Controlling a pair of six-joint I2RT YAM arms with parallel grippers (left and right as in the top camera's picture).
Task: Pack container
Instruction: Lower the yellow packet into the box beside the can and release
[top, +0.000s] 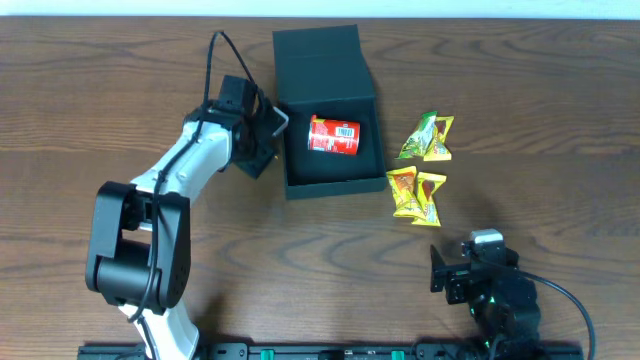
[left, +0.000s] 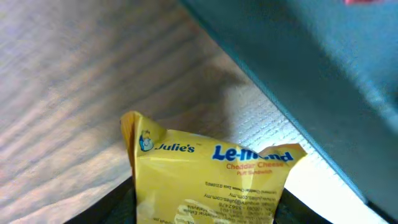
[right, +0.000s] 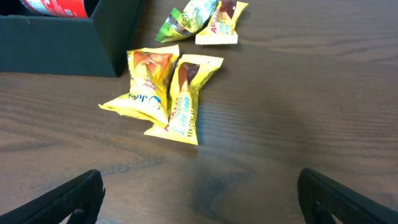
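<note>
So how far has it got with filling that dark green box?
One red cylindrical can lies inside the open dark teal square box. The left gripper holds a yellow Julie's snack packet just outside the box. Four foil snack packets wait on the wooden table to its right.

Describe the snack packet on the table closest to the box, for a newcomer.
Find the dark teal container mid-table. Two packets lie off its near-right corner; take the packet beside the wall. It's yellow with Julie's lettering; its neighbour shows brown and blue.
</note>
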